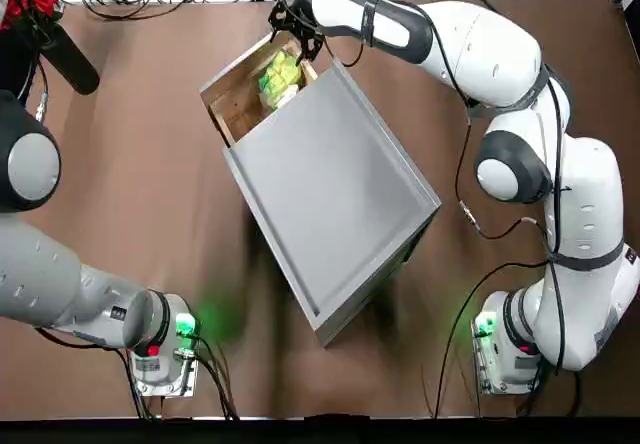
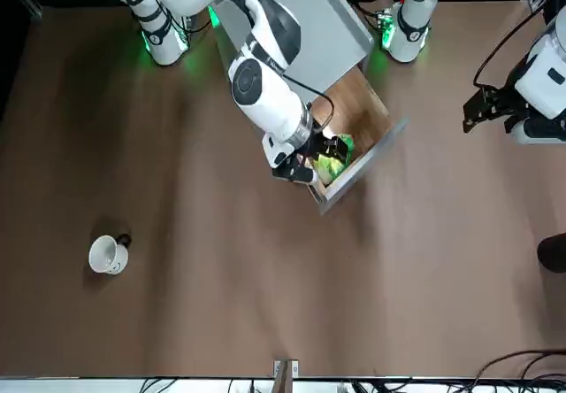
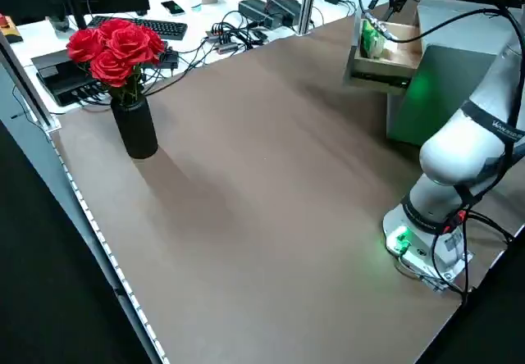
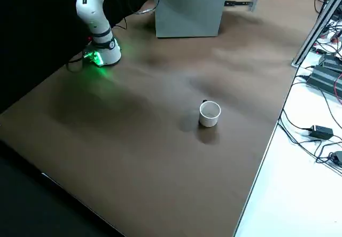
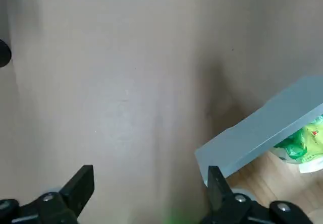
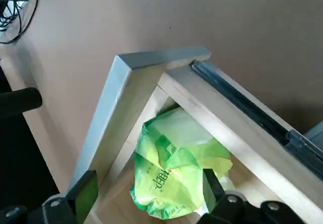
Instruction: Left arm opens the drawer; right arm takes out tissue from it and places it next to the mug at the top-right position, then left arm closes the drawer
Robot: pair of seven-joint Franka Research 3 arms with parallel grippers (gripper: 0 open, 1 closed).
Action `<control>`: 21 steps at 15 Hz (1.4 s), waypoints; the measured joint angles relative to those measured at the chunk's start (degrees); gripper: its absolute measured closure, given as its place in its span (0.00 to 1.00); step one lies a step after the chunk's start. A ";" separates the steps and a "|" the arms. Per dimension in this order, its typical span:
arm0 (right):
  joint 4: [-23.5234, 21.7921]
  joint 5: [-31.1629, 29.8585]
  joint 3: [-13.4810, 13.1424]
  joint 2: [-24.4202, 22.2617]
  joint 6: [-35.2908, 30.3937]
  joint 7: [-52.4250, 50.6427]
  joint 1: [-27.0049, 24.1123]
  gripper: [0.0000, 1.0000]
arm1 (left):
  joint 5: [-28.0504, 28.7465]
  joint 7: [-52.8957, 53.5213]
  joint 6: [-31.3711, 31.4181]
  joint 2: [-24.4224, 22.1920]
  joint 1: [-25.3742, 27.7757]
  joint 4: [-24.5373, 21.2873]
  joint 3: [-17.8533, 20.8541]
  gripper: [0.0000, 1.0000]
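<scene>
Tissue (image 6: 174,171) lies in the drawer (image 1: 237,101); right hand (image 6: 146,196) open above, left hand (image 5: 151,188) open beyond the front.

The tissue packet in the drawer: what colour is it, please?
Green and yellow; the right wrist view shows it best.

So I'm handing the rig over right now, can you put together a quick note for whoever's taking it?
Left pincer: open and holding nothing, over the table to the left of the drawer.
Right pincer: open, at the drawer over the tissue, not gripping it as far as I can tell.
Drawer: pulled out of the grey cabinet.
Tissue: inside the drawer, near its front.
Mug: on the table, far side, robot's right.
Done: drawer open.
Left: grip the tissue, set it beside the mug, close the drawer with the left arm.
</scene>
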 joint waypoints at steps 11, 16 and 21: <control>-0.06 0.00 0.46 1.73 -0.77 0.00 0.17 0.16 | 0.00 0.21 0.00 0.00 1.35 0.00 0.03 0.00; -0.06 0.00 0.48 2.20 -0.76 0.00 0.18 0.50 | 0.00 0.31 0.00 0.01 1.54 -0.02 0.03 0.00; -0.02 0.00 0.50 2.20 -0.75 0.00 0.19 0.85 | 0.00 0.31 0.00 0.02 1.55 -0.02 0.03 0.00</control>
